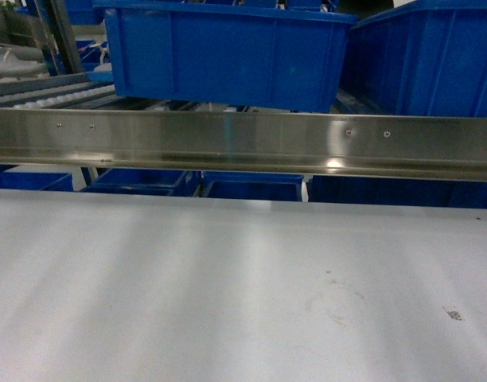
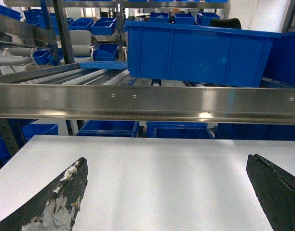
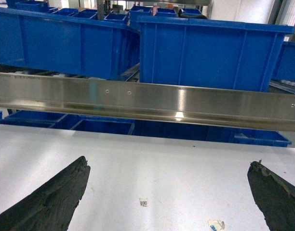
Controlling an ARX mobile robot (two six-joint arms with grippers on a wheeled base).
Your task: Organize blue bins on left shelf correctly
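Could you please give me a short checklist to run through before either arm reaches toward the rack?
1. Left gripper open and holding nothing: ok.
2. Right gripper open and holding nothing: ok.
3. White table free of obstacles ahead of the grippers: ok, only small scraps and stains.
4. Steel rail must be cleared to reach the crates: not ok, it runs across the full width in front.
5. Dark blue crate sits square on the rollers: cannot tell, its base is hidden by the rail.
6. Lighter turquoise bin located: not ok, none in view.
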